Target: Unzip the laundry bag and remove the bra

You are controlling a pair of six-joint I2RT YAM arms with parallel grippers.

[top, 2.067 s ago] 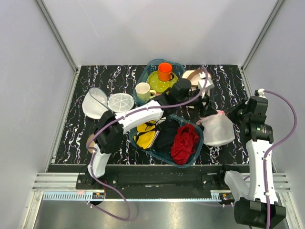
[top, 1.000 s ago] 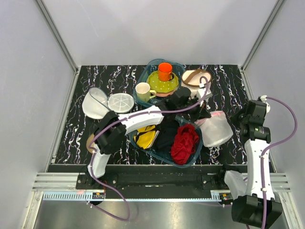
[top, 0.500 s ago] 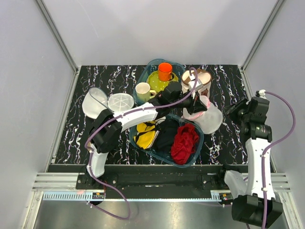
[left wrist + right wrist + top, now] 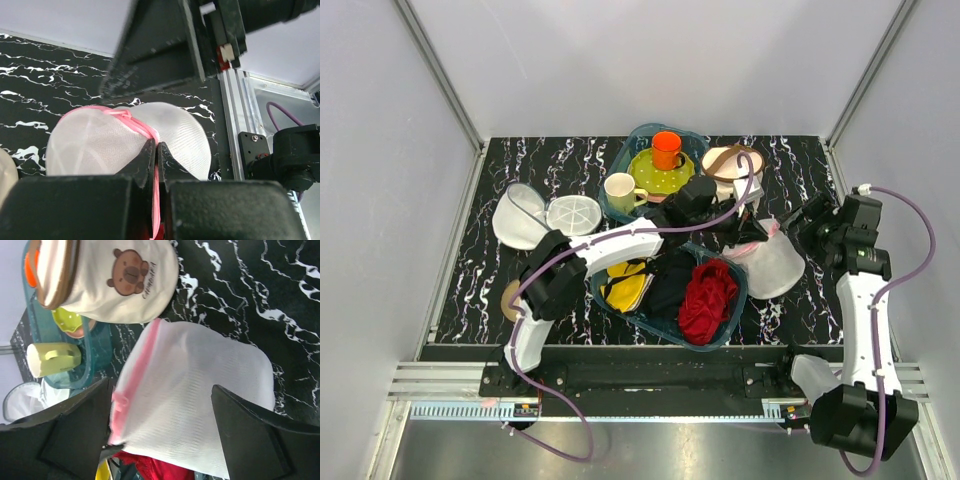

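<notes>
Our left claw (image 4: 154, 148) is closed tight on the pink zip trim of the laundry bag (image 4: 90, 145), with the pink band running up between its two fingers. In the overhead view that claw (image 4: 752, 232) sits at the bag's rear left edge, and its arm stretches over the clothes tray to get there. Our right claw (image 4: 162, 387) stands open with its fingers spread wide and grips nothing. The white mesh shows between the fingers, but whether they touch it we cannot tell. From above, this claw (image 4: 812, 222) is just beside the bag's right rear.

The laundry bag (image 4: 775, 262) hangs from our left claw above the black marbled tabletop (image 4: 550, 160), rounded and puffed. What lies inside the mesh we cannot make out. Right behind the bag stands a cream basket (image 4: 125, 275) with a bear face printed on it. To the bag's left, touching or nearly so, is the teal tray (image 4: 724, 330) that holds a red cloth (image 4: 708, 300). Farther behind and to the left of the bag we see an orange cup (image 4: 667, 150) and a cream mug (image 4: 620, 188).
</notes>
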